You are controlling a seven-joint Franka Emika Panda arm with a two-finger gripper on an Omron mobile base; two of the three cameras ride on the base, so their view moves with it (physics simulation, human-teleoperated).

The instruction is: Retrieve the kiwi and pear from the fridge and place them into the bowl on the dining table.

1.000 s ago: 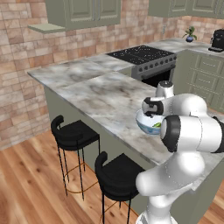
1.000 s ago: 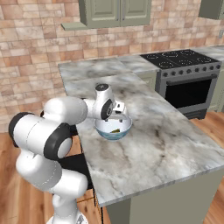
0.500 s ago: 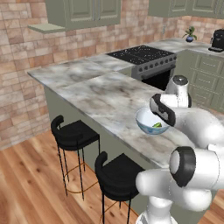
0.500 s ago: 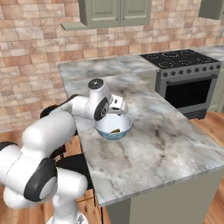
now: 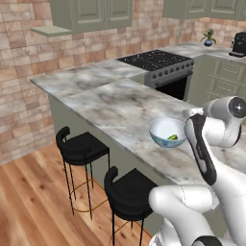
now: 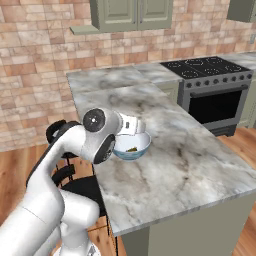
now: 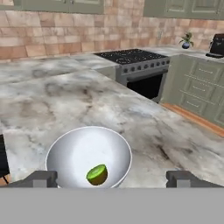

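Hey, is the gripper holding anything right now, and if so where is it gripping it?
Nothing is held. The gripper is open with empty space between its fingertips, and the kiwi lies loose inside the bowl.

A home kitchen, rendered: long grey-veined marble counter (image 5: 115,103) with black round stools (image 5: 81,146) beside it, steel electric stove with oven (image 5: 161,65), pale green wall cabinets (image 5: 91,12), red brick wall (image 5: 19,57), light wooden plank floor (image 5: 33,202).
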